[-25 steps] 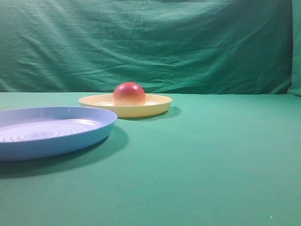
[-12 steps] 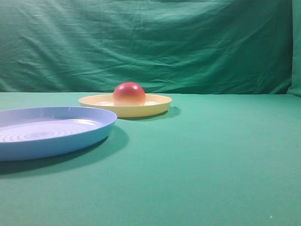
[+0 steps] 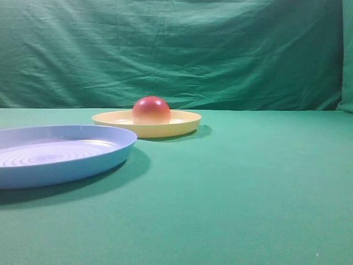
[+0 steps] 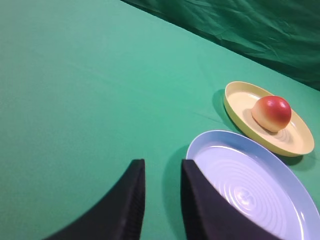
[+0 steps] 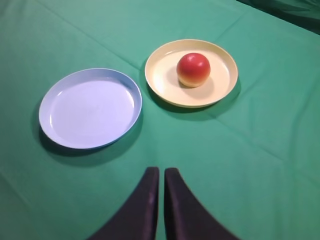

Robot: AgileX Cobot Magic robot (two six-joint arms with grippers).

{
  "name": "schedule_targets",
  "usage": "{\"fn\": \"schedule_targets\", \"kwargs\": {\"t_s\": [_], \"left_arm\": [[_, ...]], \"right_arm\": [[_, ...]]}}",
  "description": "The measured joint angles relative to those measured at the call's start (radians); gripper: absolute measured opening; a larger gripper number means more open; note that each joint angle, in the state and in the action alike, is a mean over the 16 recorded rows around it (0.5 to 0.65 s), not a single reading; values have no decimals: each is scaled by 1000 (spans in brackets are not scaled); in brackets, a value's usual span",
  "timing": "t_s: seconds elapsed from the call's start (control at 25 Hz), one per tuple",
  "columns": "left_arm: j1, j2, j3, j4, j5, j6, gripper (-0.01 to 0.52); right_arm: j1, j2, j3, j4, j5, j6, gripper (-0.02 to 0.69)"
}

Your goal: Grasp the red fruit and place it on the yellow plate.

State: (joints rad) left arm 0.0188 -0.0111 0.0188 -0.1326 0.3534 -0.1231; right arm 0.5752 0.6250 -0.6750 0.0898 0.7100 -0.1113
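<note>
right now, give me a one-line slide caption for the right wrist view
Red fruit resting on the yellow plate, blue plate bare beside it, right gripper shut and clear of both.

fruit [image 5: 193,69]: smooth, soft sheen, you'll see a small highlight on top
yellow plate [image 5: 220,90]: plastic look, smooth, semi-gloss
blue plate [image 5: 90,108]: plastic look, glossy, fine concentric ridges in the wrist view
tablecloth [image 3: 248,182]: green cloth, matt, faint creases
backdrop [image 3: 220,49]: green cloth, matt, wrinkled
fingers [image 4: 132,200]: black, matt, smooth
</note>
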Motion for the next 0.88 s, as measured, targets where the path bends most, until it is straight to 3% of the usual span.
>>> {"fn": "schedule_targets", "kwargs": {"t_s": [0.88], "left_arm": [[0,0,0,0,0,0,157]], "right_arm": [[-421,-569,597,-41,-342,24,0]]}}
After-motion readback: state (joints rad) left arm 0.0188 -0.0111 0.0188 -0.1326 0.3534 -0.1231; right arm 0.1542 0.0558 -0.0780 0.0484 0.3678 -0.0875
